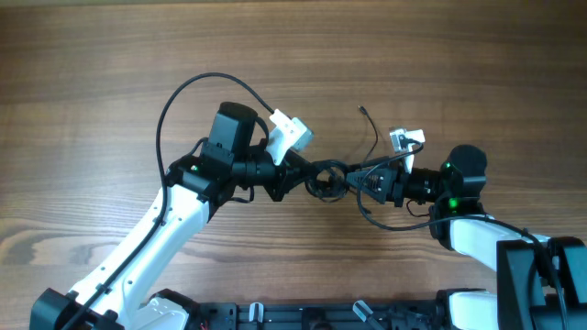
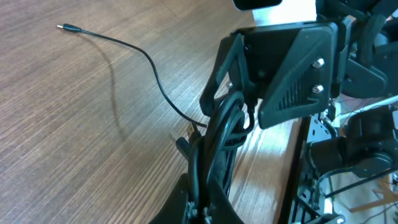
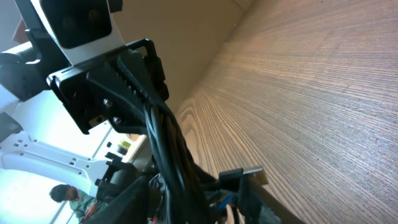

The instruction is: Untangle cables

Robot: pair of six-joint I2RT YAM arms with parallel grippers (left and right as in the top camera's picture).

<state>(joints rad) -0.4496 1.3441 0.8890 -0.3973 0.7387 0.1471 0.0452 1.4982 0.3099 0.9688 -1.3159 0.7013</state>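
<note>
The cables [image 1: 327,179] are a small bunch of thin black wires stretched between my two grippers at the table's middle. My left gripper [image 1: 308,174] is shut on one side of the bunch. My right gripper [image 1: 359,181] is closing on the other side. One loose strand [image 1: 371,128] runs up and ends in a small plug. In the left wrist view my fingers [image 2: 202,208] pinch the bunch [image 2: 217,137], and the loose strand [image 2: 149,62] trails to the upper left. In the right wrist view my fingers [image 3: 193,199] are closing on the bunch [image 3: 168,143], with a flat plug [image 3: 249,171] beside it.
The wooden table [image 1: 110,55] lies around both arms. A thick black arm cable [image 1: 174,101] loops over the left arm. White wrist cameras [image 1: 289,133] sit on both wrists. The robot's black base frame [image 1: 303,316] lines the front edge.
</note>
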